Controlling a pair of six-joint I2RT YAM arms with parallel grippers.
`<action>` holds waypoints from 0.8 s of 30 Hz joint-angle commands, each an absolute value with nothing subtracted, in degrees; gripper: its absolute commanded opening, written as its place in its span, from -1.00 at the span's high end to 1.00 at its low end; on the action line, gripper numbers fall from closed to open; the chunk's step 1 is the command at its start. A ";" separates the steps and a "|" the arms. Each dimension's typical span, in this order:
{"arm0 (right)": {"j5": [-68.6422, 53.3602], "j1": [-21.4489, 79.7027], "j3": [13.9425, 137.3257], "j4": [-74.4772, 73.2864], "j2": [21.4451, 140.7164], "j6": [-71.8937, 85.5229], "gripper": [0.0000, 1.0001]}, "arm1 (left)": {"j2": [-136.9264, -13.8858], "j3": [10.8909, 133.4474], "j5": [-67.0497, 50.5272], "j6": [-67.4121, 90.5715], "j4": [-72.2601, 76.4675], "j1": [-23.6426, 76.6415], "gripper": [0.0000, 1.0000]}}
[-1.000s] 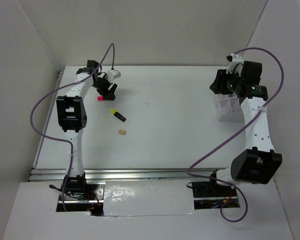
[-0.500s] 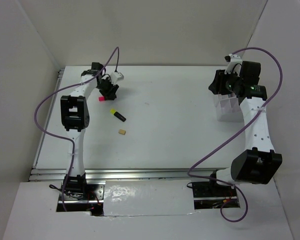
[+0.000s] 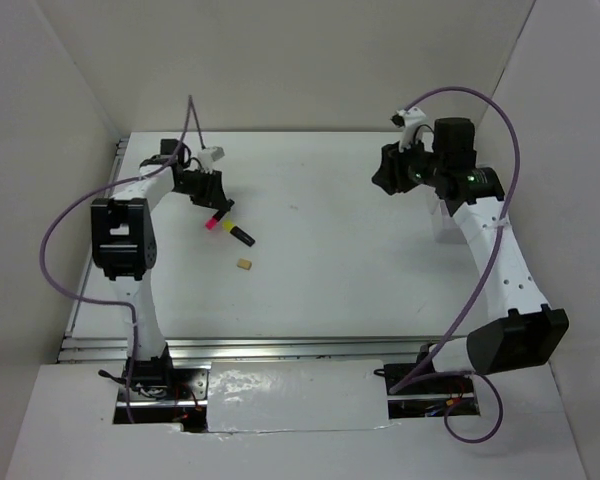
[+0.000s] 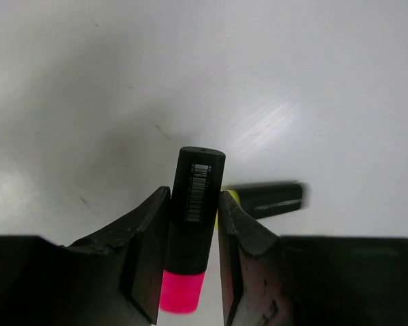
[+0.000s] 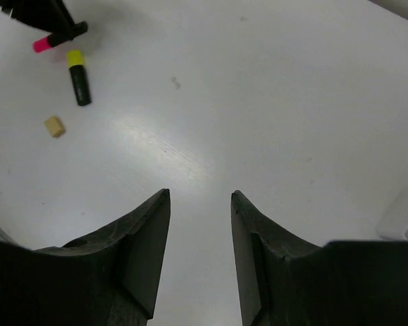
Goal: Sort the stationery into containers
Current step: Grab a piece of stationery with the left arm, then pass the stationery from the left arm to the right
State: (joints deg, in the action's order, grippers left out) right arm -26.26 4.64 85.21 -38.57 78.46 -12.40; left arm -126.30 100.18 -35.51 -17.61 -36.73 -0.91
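**Left pincer** (image 4: 194, 198): clamped on the pink highlighter with the black barrel (image 4: 196, 178), one finger pressed to each side of the barrel. The pink end sits back between the fingers and the black end juts past the tips.

**Yellow highlighter with black barrel** (image 4: 266, 199): lying on the white table (image 3: 330, 250) just beyond the pincer's right fingertip.

**Small tan eraser block** (image 3: 244, 265): on the table, apart from this pincer, on the side toward the arm bases.

**Right pincer** (image 5: 200, 198): jaws parted to a moderate gap, nothing between them, bare table beneath.

**Translucent clear plastic organiser tray** (image 3: 442, 230): behind the right pincer, beside its arm, partly hidden.
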 commanded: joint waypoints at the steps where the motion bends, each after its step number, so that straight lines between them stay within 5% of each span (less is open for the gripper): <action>1: -25.84 9.65 86.32 -35.61 74.36 -15.02 0.04 | -111.83 90.74 -50.95 15.69 -14.22 -4.48 1.00; 4: -24.70 15.89 83.69 -32.62 72.08 -17.56 0.04 | -100.41 80.35 -44.93 38.45 3.41 -4.22 1.00; 7: -21.98 22.48 81.57 -30.16 71.02 -22.12 0.04 | -97.04 82.69 -31.96 45.88 -10.32 -1.60 1.00; 11: -18.47 30.83 79.54 -26.20 70.49 -25.85 -0.07 | -93.53 85.00 -29.09 49.82 -22.32 1.75 1.00; 15: -18.80 34.36 85.15 -24.62 75.40 -3.70 -0.36 | -83.96 72.01 -27.87 60.18 -10.53 3.86 1.00; 24: -14.24 38.14 87.53 -14.49 83.30 25.13 -0.37 | -73.39 59.07 -22.94 77.42 -0.53 7.56 1.00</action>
State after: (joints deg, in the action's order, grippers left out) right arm -16.99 36.27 82.94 -19.88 80.16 14.20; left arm -76.44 59.33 -24.64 69.71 -7.01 6.76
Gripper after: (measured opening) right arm 0.691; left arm 0.425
